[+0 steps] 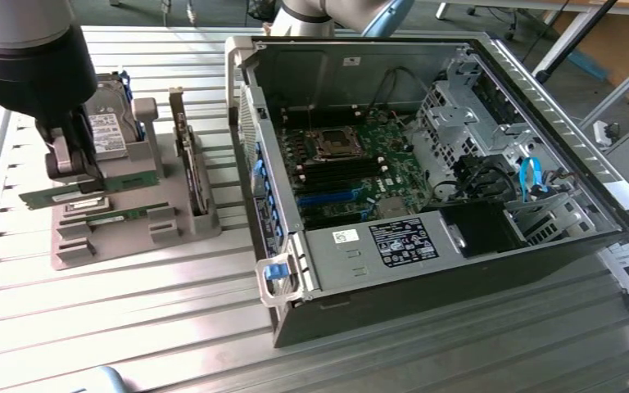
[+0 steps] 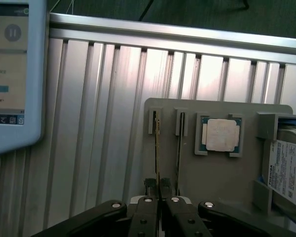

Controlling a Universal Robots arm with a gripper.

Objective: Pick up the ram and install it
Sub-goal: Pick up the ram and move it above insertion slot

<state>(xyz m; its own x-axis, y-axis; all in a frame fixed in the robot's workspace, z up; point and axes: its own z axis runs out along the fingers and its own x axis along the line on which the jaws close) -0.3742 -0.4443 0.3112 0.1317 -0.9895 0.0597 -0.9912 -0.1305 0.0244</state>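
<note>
As its two fingertips press together on the thin edge of the ram [image 2: 157, 148], the gripper [image 2: 157, 186] is clamped on that stick, which is held up above the grey holder tray [image 2: 217, 182]. A second stick [image 2: 178, 148] stands in a slot of the tray. Just beyond it lies the silver processor chip [image 2: 220, 135], then a Toshiba hard drive [image 2: 288, 173]. In the exterior view the tray sits at nine o'clock from the open computer case [image 1: 402, 246], on the ribbed metal table [image 2: 98, 123].

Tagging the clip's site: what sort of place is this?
Probably a robotics lab or PC-assembly test bench: an open desktop computer case on a ribbed aluminium table, beside a grey fixture tray holding a processor chip.
</note>
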